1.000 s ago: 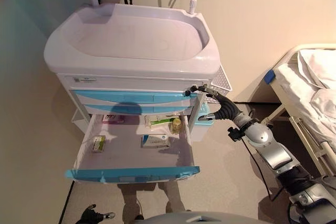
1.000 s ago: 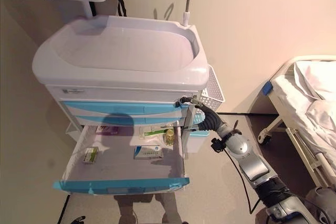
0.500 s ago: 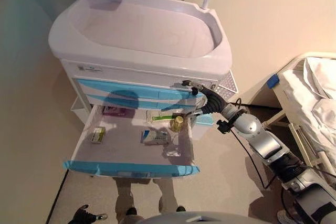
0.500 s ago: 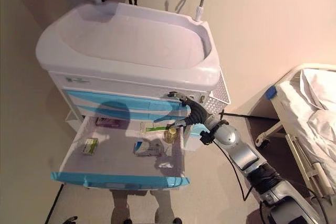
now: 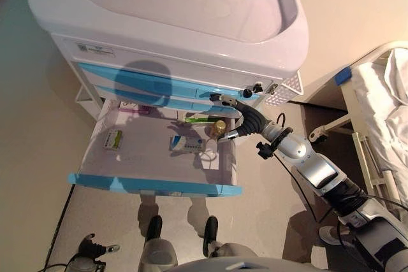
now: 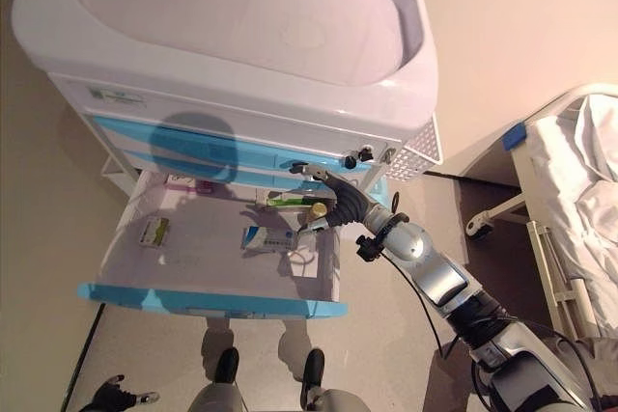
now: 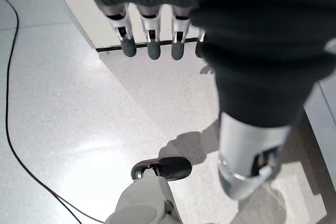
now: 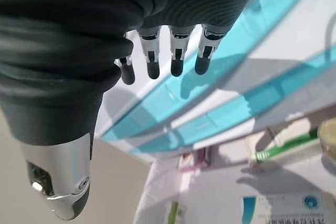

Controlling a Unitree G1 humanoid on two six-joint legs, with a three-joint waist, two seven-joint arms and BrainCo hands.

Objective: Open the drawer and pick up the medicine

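You've got warm, fairly bright indoor light coming from above. There's a soft dark shadow on the cart (image 5: pixel 191 42) front across the blue drawers, and the right hand (image 6: pixel 333 207) throws another shadow onto the open drawer (image 5: pixel 159 157) floor. Floor (image 7: pixel 79 129) under the left hand (image 7: pixel 157 30) has a big glare patch. Both wrist views show the covers close up and blurry, and straight edges bow toward the frame edges.

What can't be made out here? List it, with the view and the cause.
- Print on the small green and white box: too small in both eye views.
- Purple packet at the open drawer's back: partly under the closed blue drawer fronts.
- Yellow-capped bottle: partly behind the right hand.
- Left hand: its wrist view shows mostly floor, not the cart.
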